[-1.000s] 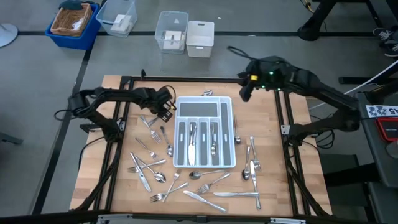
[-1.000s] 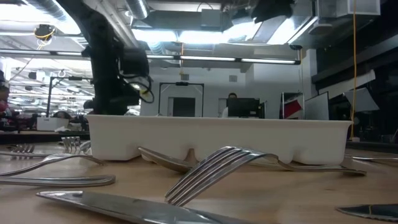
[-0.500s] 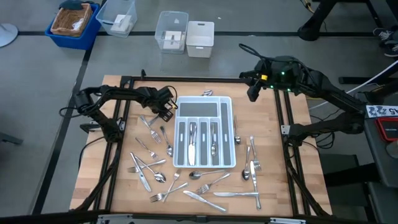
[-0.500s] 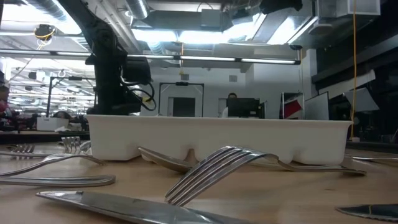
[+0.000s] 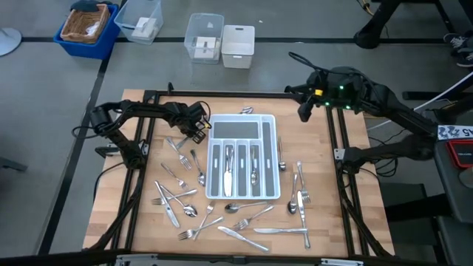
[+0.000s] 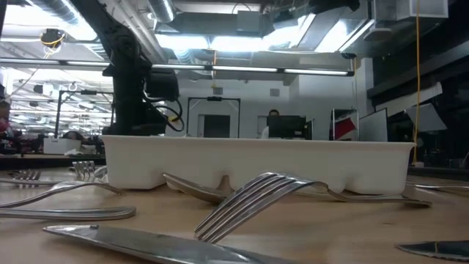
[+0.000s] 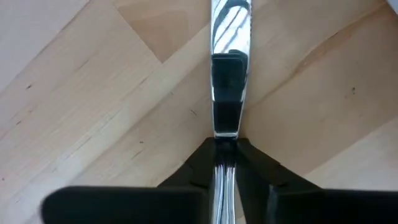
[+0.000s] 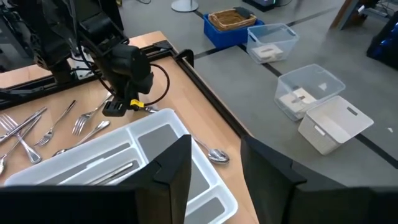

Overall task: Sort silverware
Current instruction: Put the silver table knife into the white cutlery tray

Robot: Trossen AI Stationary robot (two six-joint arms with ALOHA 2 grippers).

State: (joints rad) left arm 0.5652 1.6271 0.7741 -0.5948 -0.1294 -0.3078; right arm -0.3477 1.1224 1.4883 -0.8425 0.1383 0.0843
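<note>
The silverware lies scattered on the wooden table, left of the white divided tray (image 5: 242, 157), near it (image 5: 244, 218) and to its right (image 5: 299, 188). A few pieces lie in the tray's slots (image 5: 229, 166). My left gripper (image 5: 195, 131) stands by the tray's far left corner, pointing down, shut on one flat shiny piece (image 7: 230, 50). In the low view it (image 6: 146, 110) shows behind the tray's wall. My right gripper (image 5: 303, 112) hangs open over the table's far right part, holding nothing (image 8: 216, 163). My left gripper pinches a flat shiny piece of silverware between its two fingertips (image 7: 205, 158), at a narrow part (image 7: 225, 140) of it. The fingers come from above, and the piece runs on away from them close over the wood. Fork, spoon or knife, lifted or resting, I cannot tell.
One spoon (image 5: 246, 111) lies just beyond the tray's far edge. Black frame rails (image 5: 140, 148) run along both table sides. On the floor past the far edge stand a blue basket (image 5: 87, 26), clear bins (image 5: 205, 37) and a white box (image 5: 238, 46).
My right gripper has drawn back toward the table's right edge, still open. My left gripper has come down a little beside the tray's left side.
</note>
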